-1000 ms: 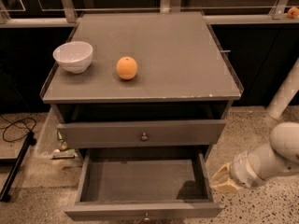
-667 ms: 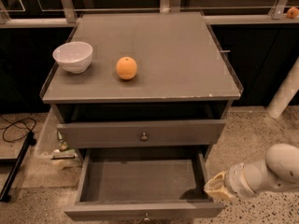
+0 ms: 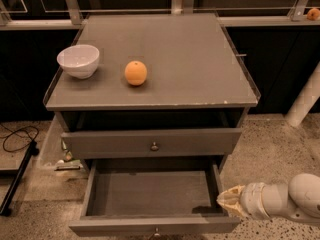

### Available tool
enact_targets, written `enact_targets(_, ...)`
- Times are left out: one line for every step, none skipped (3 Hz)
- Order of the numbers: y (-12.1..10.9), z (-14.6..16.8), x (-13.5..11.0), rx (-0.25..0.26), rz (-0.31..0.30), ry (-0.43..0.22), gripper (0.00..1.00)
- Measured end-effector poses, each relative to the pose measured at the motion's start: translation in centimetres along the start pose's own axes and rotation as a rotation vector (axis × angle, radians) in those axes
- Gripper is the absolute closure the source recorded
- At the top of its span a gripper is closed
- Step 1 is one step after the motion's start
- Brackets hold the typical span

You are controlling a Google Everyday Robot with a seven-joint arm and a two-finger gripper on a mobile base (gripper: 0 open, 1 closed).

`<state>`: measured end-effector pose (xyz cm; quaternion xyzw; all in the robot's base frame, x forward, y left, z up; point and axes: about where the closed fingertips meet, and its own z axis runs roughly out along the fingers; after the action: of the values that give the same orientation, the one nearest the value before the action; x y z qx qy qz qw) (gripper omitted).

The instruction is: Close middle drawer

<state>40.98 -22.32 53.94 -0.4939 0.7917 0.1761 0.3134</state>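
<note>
The middle drawer (image 3: 150, 193) is pulled far out of the cabinet (image 3: 165, 44), and its low front panel reaches the bottom edge of the view. Bare speckled floor (image 3: 280, 144) lies open to the right of it. A black cable (image 3: 17, 136) lies on the floor to the left.

The gripper (image 3: 227, 200) is low on the right, just beside the drawer's right wall near its front corner. I cannot tell whether it touches the wood, but it is closed.

Two drawers show: the pulled-out one and, above it, a taller-fronted drawer (image 3: 125, 143) that is slightly out. Each has one knob. On the cabinet top are one white bowl (image 3: 78, 60) and one orange (image 3: 135, 72), apart from each other.
</note>
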Motion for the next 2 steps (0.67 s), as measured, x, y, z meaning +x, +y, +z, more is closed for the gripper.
enact_targets(0.0,0.0,0.0,0.001,-0.003,-0.001,1.0)
enact_targets(1.6,1.1,0.8,-0.065,0.009,0.044,1.0)
